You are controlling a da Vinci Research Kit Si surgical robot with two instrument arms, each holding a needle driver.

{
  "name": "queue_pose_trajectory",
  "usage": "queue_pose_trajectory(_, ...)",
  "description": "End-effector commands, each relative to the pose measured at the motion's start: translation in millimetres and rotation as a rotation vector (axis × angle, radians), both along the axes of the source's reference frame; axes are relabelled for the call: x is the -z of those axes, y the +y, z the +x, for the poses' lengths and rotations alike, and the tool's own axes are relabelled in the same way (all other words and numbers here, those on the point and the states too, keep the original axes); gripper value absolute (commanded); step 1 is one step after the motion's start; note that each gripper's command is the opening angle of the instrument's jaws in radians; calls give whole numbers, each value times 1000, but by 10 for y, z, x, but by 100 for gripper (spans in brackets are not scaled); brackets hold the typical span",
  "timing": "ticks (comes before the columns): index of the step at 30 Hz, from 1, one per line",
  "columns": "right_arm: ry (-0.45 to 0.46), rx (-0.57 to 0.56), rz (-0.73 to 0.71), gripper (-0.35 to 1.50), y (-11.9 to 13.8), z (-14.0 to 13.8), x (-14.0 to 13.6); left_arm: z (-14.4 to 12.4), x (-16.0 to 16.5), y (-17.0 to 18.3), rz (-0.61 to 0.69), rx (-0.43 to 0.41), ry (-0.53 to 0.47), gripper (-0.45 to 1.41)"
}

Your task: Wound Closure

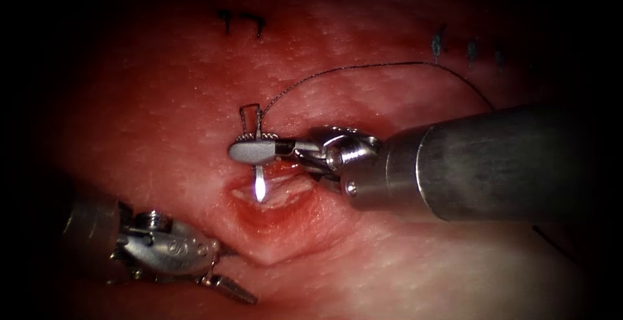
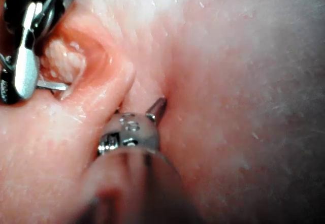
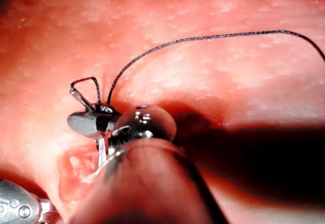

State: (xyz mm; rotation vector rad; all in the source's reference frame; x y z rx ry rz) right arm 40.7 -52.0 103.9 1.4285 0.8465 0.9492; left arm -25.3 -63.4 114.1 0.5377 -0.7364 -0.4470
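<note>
My right tool (image 1: 245, 152) comes in from the right with its jaws shut across the curved needle (image 1: 259, 185). It grips the needle nearer the tail than the point. The point hangs down over the open cut (image 1: 279, 202); whether it touches the tissue I cannot tell. The dark thread (image 1: 363, 67) leaves the needle's tail above the jaws and arcs up and right, ending behind the right shaft. My left tool (image 1: 233, 289) lies low on the left of the cut, jaws open and empty, tip against the tissue (image 2: 156, 109). The right wrist view has the right tool's jaws (image 3: 84, 123), thread (image 3: 203, 37) and cut (image 3: 76, 170).
Short dark marks sit on the tissue far above the cut, one pair at the upper left (image 1: 241, 23) and a row at the upper right (image 1: 470, 50). The right tool's thick shaft (image 1: 480, 164) covers the tissue to the right of the cut.
</note>
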Motion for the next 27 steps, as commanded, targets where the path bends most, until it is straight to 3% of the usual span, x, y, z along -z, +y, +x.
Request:
queue_pose_trajectory(1, -7, 39, 73, -35, -9, 6, -9, -4, -4, -11, 3, -1, -1, 57)
queue_pose_trajectory(15, 4, 66, 117, -35, -30, 6, 4, -2, -4, -11, 1, -1, 0, 57)
queue_pose_trajectory(27, -6, 91, 181, -35, -39, -9, 5, -2, -5, -12, 0, -1, 1, 57)
